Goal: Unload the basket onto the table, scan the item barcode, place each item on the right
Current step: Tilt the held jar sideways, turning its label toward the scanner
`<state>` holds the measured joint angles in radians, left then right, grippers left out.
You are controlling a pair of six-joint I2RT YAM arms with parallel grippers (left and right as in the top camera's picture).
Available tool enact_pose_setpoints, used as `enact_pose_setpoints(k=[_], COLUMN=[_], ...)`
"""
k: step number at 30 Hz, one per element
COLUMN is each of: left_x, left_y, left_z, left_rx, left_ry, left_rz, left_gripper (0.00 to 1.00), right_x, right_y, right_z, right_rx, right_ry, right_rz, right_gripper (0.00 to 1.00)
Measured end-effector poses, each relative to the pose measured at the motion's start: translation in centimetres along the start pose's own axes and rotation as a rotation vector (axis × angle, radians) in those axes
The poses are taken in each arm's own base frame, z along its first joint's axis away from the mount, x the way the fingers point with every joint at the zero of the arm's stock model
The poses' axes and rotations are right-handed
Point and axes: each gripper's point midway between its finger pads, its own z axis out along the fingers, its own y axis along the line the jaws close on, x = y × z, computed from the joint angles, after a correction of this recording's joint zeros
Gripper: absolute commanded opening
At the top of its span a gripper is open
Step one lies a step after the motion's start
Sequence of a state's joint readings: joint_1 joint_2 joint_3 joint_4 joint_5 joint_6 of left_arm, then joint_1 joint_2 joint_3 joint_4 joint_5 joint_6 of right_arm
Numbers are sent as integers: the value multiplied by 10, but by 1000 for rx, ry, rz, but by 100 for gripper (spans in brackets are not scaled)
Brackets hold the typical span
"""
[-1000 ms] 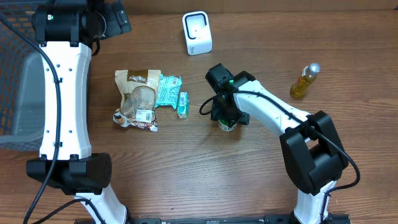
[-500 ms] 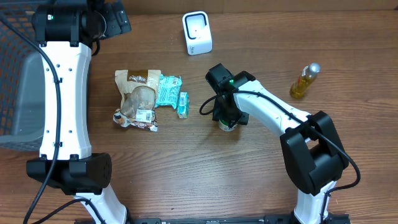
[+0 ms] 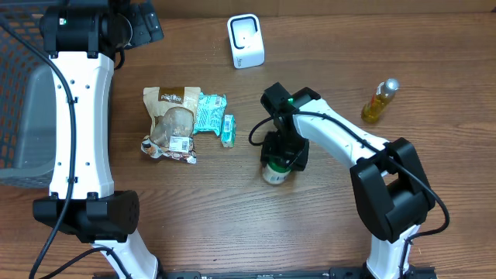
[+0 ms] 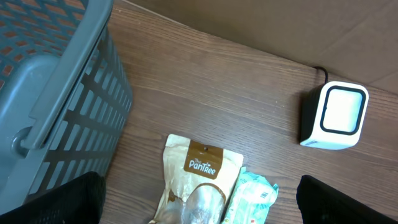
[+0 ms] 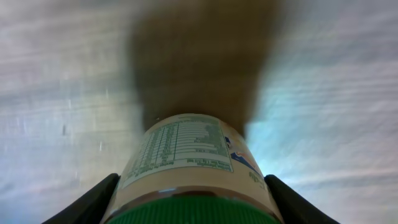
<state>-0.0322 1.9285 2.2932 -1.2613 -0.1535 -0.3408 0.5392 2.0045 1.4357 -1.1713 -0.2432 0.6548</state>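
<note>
A jar (image 3: 274, 172) with a green lid and a pale printed label sits between the fingers of my right gripper (image 3: 284, 152), which is shut on it just below the lid. In the right wrist view the jar (image 5: 186, 149) fills the lower middle, and the right gripper (image 5: 193, 202) clamps it from both sides over a blurred tabletop. The white scanner (image 3: 246, 41) stands at the back centre and also shows as the scanner (image 4: 333, 116) in the left wrist view. My left gripper (image 4: 199, 208) is open and empty, held high over the back left.
A PanTree snack bag (image 3: 170, 122), a teal wipes pack (image 3: 209, 112) and a small green tube (image 3: 228, 130) lie left of centre. An oil bottle (image 3: 380, 101) stands at the right. A grey basket (image 3: 23, 116) occupies the left edge.
My right gripper closed on the jar, then shifted toward the table's front with it; the jar now shows tilted below the gripper. The left arm stayed still.
</note>
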Motion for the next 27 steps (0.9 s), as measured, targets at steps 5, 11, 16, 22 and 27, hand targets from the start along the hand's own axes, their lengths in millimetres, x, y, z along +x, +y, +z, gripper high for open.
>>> enact_pose_setpoints(k=[5,11,16,22,27], left_x=[0,0,0,0,0], left_y=[0,0,0,0,0], left_z=[0,0,0,0,0], left_rx=[0,0,0,0,0], left_ry=[0,0,0,0,0], left_rz=[0,0,0,0,0], left_gripper=[100,99,100,100,99], right_x=[26,50,61,71,79], right_y=[3,6,13,19,22], right_z=[-1,-5,-9,-14,-18], right_rx=[-38,-71,-115,-154,-175], right_ry=[130,247,310,368,415], right_rz=[24,54,67,82,98], right_gripper=[46,47,47,46,46])
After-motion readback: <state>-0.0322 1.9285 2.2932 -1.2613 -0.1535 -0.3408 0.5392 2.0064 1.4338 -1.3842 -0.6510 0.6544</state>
